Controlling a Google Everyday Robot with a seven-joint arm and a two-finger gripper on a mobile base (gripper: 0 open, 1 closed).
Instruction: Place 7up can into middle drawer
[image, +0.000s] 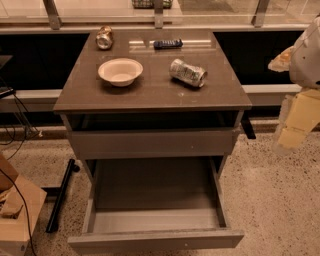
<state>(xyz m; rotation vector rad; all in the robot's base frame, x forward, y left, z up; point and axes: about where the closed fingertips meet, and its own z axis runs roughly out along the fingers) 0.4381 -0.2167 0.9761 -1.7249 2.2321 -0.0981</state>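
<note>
The 7up can, silvery-green and dented, lies on its side on the right half of the cabinet top. The middle drawer is pulled wide open below, and its smooth tray holds nothing. My gripper hangs at the right edge of the view, beside the cabinet's right side and well apart from the can. It holds nothing that I can see.
A white bowl sits left of the can. A bronze-gold can stands at the back left, and a dark flat bar lies at the back middle. The upper drawer front is pushed in. A cardboard box and cables lie on the floor at left.
</note>
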